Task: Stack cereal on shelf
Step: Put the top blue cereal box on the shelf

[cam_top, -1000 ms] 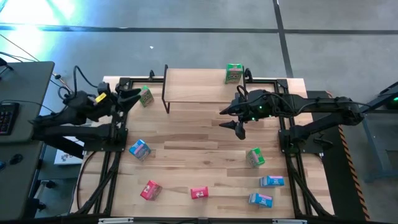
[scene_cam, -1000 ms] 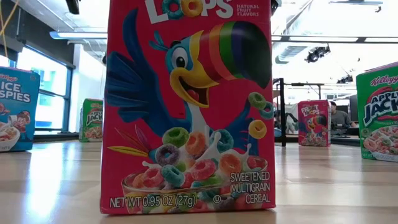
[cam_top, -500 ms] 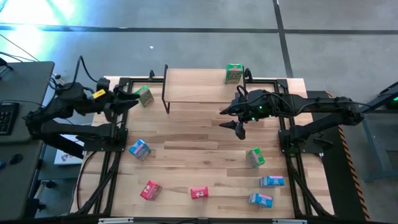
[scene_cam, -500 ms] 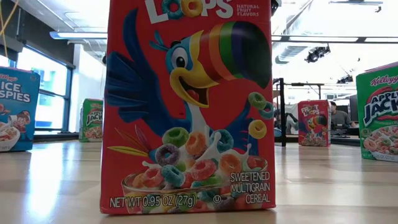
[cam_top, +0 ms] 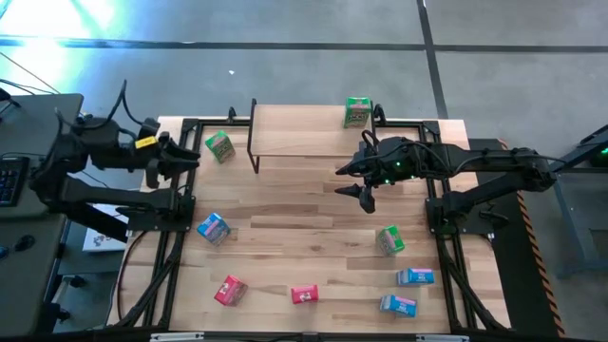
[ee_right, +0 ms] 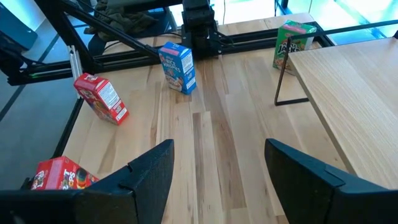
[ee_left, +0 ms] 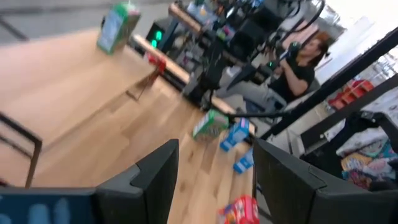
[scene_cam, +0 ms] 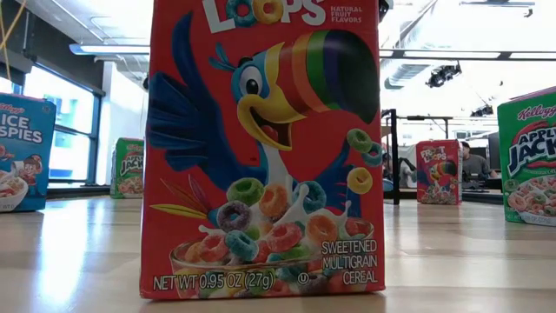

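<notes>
One green box (cam_top: 357, 112) stands at the shelf's (cam_top: 304, 133) two o'clock corner, both tools, left (cam_top: 186, 158) and right (cam_top: 364, 195), spread empty; next pick looks due.

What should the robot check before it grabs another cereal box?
1. Left gripper empty: ok, nothing shows between its fingers in its wrist view.
2. Right gripper open and empty: ok, it hangs over bare table.
3. Room on the shelf: ok, only one green box stands on it, at its right end.
4. Nearest box for the left arm: ok, a second green box stands on the table just left of the shelf.
5. Boxes upright: ok, the red box at the front left stands upright, only turned.
6. Path clear of people: cannot tell, a person sits beyond the table.
</notes>
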Motion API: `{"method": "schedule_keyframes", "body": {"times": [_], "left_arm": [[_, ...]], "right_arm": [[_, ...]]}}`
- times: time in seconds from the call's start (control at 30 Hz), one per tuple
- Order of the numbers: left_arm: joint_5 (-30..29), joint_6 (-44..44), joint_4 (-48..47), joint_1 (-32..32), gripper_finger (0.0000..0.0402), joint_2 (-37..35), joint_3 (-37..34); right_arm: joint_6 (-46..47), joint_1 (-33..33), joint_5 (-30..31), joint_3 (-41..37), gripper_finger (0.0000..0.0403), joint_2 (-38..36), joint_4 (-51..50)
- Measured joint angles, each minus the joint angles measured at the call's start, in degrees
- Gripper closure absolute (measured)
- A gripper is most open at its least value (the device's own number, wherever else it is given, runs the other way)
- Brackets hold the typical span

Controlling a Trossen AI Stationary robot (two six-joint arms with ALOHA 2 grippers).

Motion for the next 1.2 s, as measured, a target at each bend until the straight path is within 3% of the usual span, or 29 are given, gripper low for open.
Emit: {"method": "schedule_keyframes", "body": {"times": [0.43,0.93,1.2], "left_arm": [[10.1,-7.5,-4.72,0.0,0.0204,7.33,4.4],[6.34,-10.45,-26.05,0.0,0.0204,14.17,4.4],[4.75,-11.19,-28.28,0.0,0.0204,16.4,4.4]], "right_arm": [[0.0,0.0,-0.01,0.0,0.0159,0.0,0.0],[0.0,0.0,0.0,0.0,0.0159,0.0,0.0],[-0.02,-0.02,-0.01,0.0,0.0159,0.0,0.0]]}}
